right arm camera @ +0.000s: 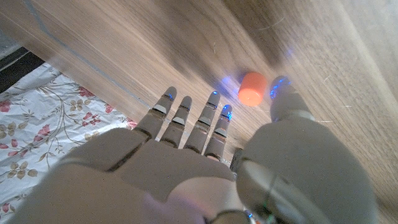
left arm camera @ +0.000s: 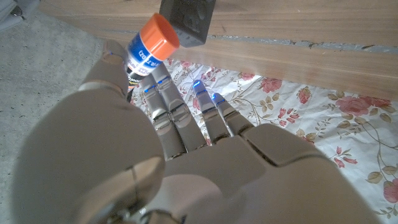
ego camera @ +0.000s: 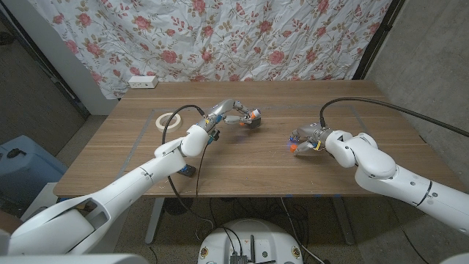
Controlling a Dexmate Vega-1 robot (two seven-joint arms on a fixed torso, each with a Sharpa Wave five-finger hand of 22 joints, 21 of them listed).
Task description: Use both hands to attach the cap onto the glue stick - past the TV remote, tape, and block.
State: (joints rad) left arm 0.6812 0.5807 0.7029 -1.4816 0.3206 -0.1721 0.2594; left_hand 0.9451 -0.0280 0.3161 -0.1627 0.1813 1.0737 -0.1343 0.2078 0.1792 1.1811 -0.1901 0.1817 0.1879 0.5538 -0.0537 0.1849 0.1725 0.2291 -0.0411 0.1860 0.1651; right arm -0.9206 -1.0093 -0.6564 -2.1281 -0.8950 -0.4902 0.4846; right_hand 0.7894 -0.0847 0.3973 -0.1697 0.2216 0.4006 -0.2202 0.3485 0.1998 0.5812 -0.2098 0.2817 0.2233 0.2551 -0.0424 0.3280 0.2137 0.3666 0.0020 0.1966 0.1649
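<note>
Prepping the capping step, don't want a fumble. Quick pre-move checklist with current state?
1. Glue stick held by left hand: ok. It sits between the fingers, with an orange end pointing out.
2. Orange cap secured by right hand: not ok. In the right wrist view it lies on the table just off the fingertips, apparently not gripped.
3. Which end of the glue stick is open: cannot tell.
4. Gap between the two hands free of other things: ok in the head view.
5. Tape roll out of the way: ok, it lies on the far side of the left arm.
</note>
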